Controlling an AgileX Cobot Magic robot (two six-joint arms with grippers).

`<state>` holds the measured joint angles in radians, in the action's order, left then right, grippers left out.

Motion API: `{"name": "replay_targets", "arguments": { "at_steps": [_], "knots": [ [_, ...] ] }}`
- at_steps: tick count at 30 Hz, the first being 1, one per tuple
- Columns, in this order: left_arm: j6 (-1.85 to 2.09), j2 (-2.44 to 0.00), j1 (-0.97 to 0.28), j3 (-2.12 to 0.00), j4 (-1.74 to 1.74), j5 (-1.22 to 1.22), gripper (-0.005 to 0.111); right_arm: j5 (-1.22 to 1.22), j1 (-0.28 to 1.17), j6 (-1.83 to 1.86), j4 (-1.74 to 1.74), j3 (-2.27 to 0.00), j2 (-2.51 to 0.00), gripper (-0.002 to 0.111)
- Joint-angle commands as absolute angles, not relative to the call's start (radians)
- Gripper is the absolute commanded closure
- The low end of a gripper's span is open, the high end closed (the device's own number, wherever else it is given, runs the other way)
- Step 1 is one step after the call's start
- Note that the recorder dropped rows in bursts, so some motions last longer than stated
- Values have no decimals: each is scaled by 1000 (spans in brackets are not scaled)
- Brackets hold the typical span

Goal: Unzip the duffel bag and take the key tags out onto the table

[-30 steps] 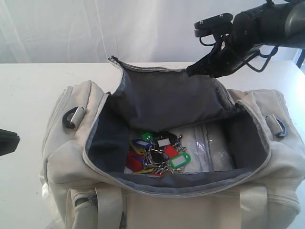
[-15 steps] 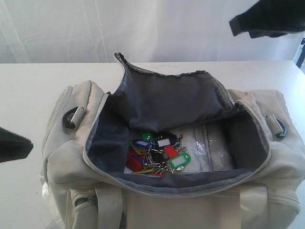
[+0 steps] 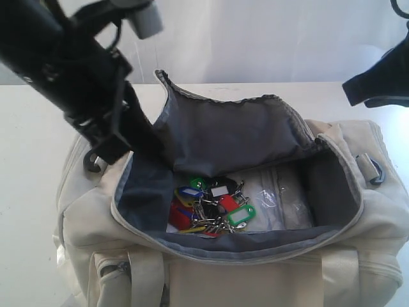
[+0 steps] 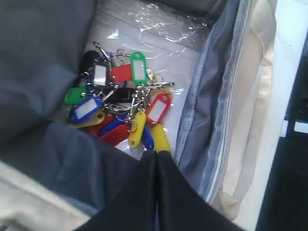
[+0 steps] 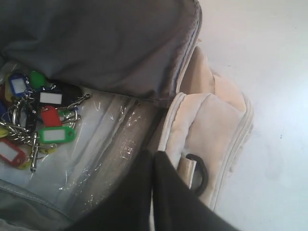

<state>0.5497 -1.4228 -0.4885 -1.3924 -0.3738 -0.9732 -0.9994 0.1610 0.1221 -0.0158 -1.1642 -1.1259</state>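
The cream duffel bag (image 3: 345, 217) lies unzipped on the white table (image 3: 32, 128), its grey-lined flap standing up at the back. The key tags (image 3: 211, 208), a bunch in green, red, blue, yellow and black, lie on the bag's floor. My left gripper (image 3: 137, 137) hangs shut and empty over the bag's left end. In the left wrist view its tips (image 4: 156, 153) hover just short of the key tags (image 4: 120, 110). My right gripper (image 3: 358, 86) is shut and empty, raised above the bag's right end near a black strap ring (image 5: 199, 173). The right wrist view also catches the key tags (image 5: 33, 125).
A clear plastic sheet (image 3: 281, 198) lines the bag's floor beside the tags. Webbing handles (image 3: 147, 275) hang down the bag's near side. Bare white tabletop (image 5: 260, 57) lies beyond the bag's right end.
My left arm has swung in from the lower left edge, up over the bag's left end. My right arm has drawn away from the flap, up and to the right. The flap stays up.
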Motion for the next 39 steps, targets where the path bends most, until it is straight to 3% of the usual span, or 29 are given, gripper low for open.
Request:
{"name": "replay_targets", "arguments": {
  "at_steps": [1,11,14,19,22,30,33,37,39],
  "knots": [
    [558,-1536,-549,-1440,-376,-1035,107,-975,163,133,-23,-1153,-1119,108],
    [554,-1589,-605,-1451,-358,-885,107,-922,124,118,92,-1082,-1213,104],
    [554,-1588,-605,-1475,-358,-908,107,-914,66,127,64,-1082,-1262,83],
    [554,-1582,-605,-1496,-358,-919,107,-917,-11,164,-54,-1078,-1316,29],
    [554,-1582,-605,-1497,-358,-922,107,-948,-11,198,-84,-1062,-1351,21],
    [556,-1582,-605,-1497,-358,-924,107,-927,-11,198,-106,-1022,-1477,25],
    [556,-1582,-605,-1497,-358,-926,107,-911,-11,188,-74,-1022,-1508,50],
    [556,-1582,-605,-1497,-358,-929,107,-886,-13,38,100,-1022,-1510,105],
    [556,-1582,-605,-1497,-358,-929,107,-881,-31,-16,165,-1022,-1510,107]
  ]
}}
